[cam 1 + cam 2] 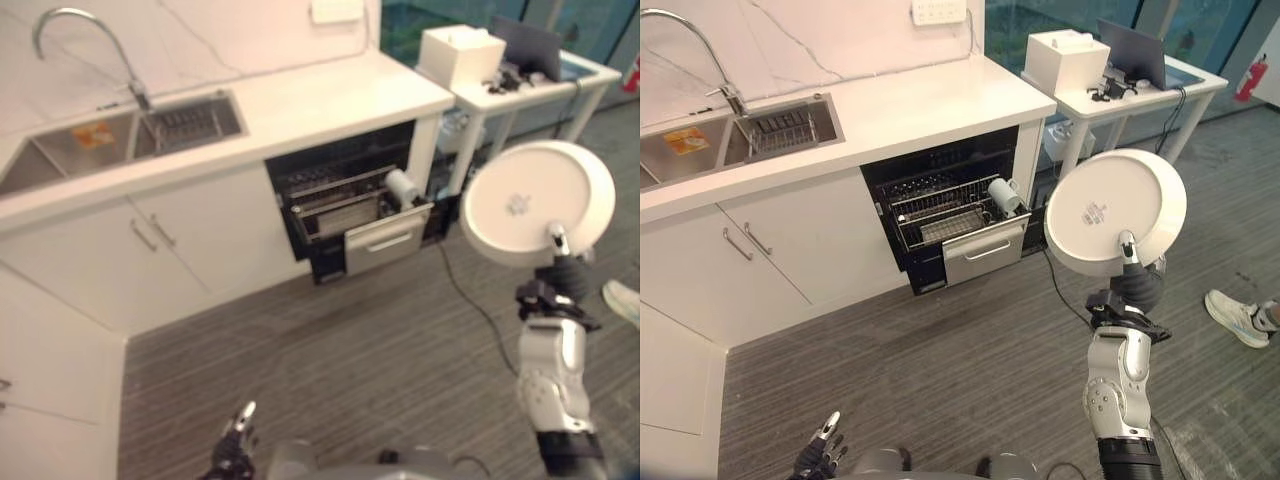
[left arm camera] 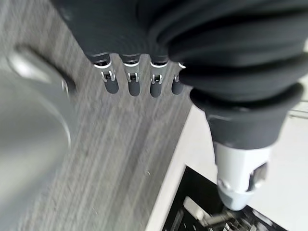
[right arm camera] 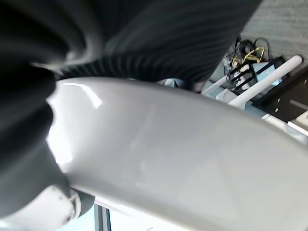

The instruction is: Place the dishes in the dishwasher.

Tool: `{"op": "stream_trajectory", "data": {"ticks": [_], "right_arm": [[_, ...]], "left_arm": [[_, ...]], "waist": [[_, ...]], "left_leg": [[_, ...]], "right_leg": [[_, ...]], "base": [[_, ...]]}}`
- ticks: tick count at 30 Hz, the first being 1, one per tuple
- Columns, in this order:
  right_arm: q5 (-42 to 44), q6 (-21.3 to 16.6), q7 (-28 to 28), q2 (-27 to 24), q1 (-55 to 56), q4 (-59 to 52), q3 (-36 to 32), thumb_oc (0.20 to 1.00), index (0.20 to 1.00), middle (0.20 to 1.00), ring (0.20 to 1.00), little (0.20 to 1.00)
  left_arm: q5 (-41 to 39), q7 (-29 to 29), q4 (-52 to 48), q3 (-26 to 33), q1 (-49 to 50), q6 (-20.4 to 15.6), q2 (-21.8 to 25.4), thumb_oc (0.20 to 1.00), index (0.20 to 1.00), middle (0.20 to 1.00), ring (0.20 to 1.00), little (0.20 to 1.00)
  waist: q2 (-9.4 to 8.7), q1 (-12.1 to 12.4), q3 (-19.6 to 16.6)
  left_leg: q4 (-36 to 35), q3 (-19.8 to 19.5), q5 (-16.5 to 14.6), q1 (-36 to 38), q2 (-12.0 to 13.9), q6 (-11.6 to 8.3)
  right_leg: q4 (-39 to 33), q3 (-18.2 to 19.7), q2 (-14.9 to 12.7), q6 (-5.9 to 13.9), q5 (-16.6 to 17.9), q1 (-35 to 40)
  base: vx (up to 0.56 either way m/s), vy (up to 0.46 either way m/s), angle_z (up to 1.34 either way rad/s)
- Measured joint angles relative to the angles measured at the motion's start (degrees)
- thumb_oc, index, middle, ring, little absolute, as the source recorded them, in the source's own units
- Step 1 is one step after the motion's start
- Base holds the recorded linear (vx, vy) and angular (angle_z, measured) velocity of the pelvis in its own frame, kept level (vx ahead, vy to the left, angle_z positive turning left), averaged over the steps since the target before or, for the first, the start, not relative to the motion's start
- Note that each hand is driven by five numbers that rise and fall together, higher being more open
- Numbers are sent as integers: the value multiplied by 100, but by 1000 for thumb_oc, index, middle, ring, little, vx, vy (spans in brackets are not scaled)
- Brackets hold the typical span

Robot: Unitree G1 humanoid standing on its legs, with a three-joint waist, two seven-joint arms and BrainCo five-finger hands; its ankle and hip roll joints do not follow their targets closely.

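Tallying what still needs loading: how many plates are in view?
1: a round white plate, held up on edge in the right hand, to the right of the open dishwasher. Others may be hidden inside its wire rack.

I can see only one finger of the right robot hand against the white plate; the rest lies behind the plate. The dishwasher rack's contents are too small for me to make out, apart from a pale cup. The sink runs off the edge.
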Motion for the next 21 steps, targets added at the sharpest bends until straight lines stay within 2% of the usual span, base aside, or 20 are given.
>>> {"op": "stream_trajectory", "data": {"ticks": [2,5,7,8,10,11,12,14,15,16,17,18,19,21], "right_arm": [[-6,134,193,7,-3,-1,98,200,200,200,200,200],[-15,183,259,13,-9,-5,110,200,200,200,200,200],[-119,265,252,14,-5,-5,142,200,200,200,200,200],[-273,287,247,30,-4,-6,186,200,200,200,200,200],[-487,313,250,20,59,0,243,200,200,200,200,200],[-637,317,262,4,63,-59,274,200,200,200,200,200],[-727,319,270,4,65,-161,275,200,200,200,200,200],[-817,339,352,-38,97,-188,276,200,200,200,200,200],[-863,379,427,-138,186,-202,273,200,200,200,200,200],[-902,396,442,-133,307,-202,268,200,200,200,200,200],[-908,422,446,-115,398,-200,222,200,200,200,200,200],[-902,437,361,-117,474,-179,147,200,200,200,200,200],[-907,456,348,-127,456,-176,158,200,200,200,200,200],[-909,534,368,-113,377,-186,208,200,200,200,200,200]], "left_arm": [[7,-17,449,-100,-160,38,168,1000,1000,1000,1000,1000],[70,-104,574,-107,-233,123,359,1000,1000,1000,1000,1000],[178,-180,602,-132,-220,162,405,1000,1000,1000,1000,1000],[304,-217,666,-193,-230,217,403,1000,1000,1000,1000,1000],[366,-259,720,-234,-218,271,432,1000,1000,1000,1000,1000],[414,-263,652,-252,-145,341,464,1000,1000,1000,1000,1000],[468,-263,624,-333,-111,385,486,1000,1000,1000,1000,1000],[507,-275,687,-323,-170,488,461,1000,1000,1000,1000,1000],[510,-266,816,-281,-338,542,445,1000,1000,1000,1000,1000],[516,-270,796,-285,-382,554,420,1000,1000,1000,1000,1000],[585,-237,805,-297,-430,590,357,1000,1000,1000,1000,1000],[738,-231,767,-357,-450,614,341,1000,1000,1000,1000,1000],[742,-200,734,-344,-439,623,351,1000,1000,1000,1000,1000],[741,-52,648,-262,-304,694,360,1000,1000,1000,1000,1000]], "waist": [[-97,-9,9],[-107,-57,15],[-28,-108,16],[36,-118,61],[41,-135,66],[22,-132,58],[0,-130,73],[-39,-158,75],[-189,-272,140],[-218,-380,174],[-245,-478,184],[-232,-668,189],[-264,-687,190],[-303,-512,94]], "left_leg": [[-124,148,-15,196,-198,155],[18,184,-210,286,-446,462],[31,117,-334,307,-545,640],[127,106,-367,356,-570,737],[223,109,-464,397,-616,843],[184,126,-442,398,-640,813],[110,150,-412,395,-673,797],[-28,140,-348,408,-742,766],[-147,156,-284,391,-880,753],[-209,119,-291,414,-1031,705],[-192,-22,-340,466,-1142,639],[-192,-278,-347,552,-1240,637],[-198,-362,-375,679,-1267,639],[-199,-441,-509,851,-1235,560]], "right_leg": [[-167,80,-190,185,131,171],[-272,58,-442,335,298,388],[-151,57,-478,259,647,374],[241,159,-522,277,823,235],[1532,325,-592,368,848,-293],[1571,296,-547,359,843,-378],[1238,279,-457,359,838,-370],[-29,420,-134,250,623,-275],[-294,914,15,277,547,-604],[-286,1124,13,318,594,-903],[-274,1300,49,402,803,-1197],[-384,1479,35,475,937,-1240],[-495,1519,19,390,1018,-1172],[-77,1202,11,348,998,-1042]], "base": [[193,292,-9],[209,324,12],[181,297,17],[156,185,12],[180,61,13],[225,-106,3],[248,-188,-10],[206,-231,-10],[261,-344,15],[292,-390,35],[275,-400,83],[238,-438,102],[207,-420,91],[194,-386,26]]}}
